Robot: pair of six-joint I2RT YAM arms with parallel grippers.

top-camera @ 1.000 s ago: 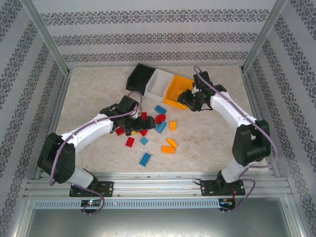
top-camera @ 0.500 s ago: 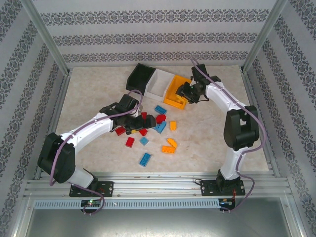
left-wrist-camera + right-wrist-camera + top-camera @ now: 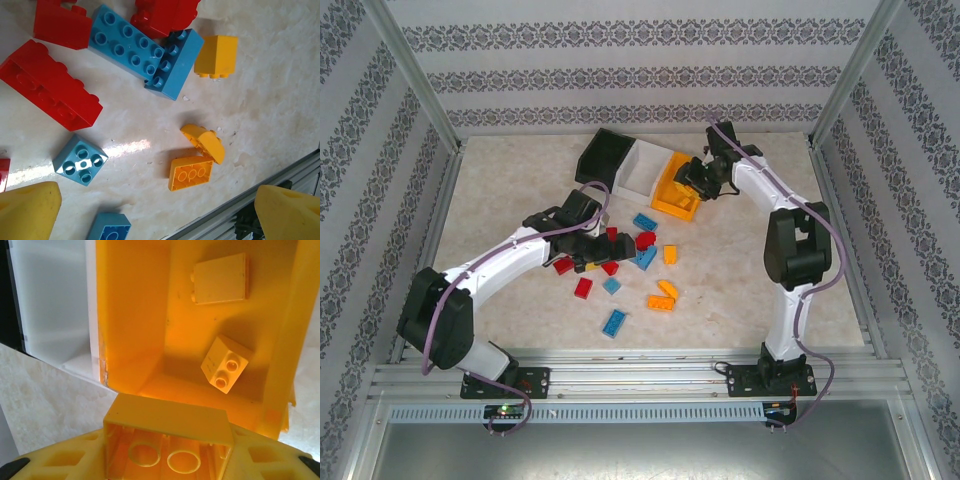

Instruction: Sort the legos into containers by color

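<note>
Blue lego (image 3: pixel 108 227) lower part off-frame, btm edge

A black bin (image 3: pixel 603 155), white bin (image 3: pixel 645 165) and orange bin (image 3: pixel 668 200) are seen; red, blue and orange legos (image 3: pixel 614 322) are shown on a marbled beige bench (image 3: pixel 500 210).

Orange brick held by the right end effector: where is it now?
Right wrist view: the orange brick sits between the right end effector's pads, at the near edge of the orange bin, right of the white bin.
</note>
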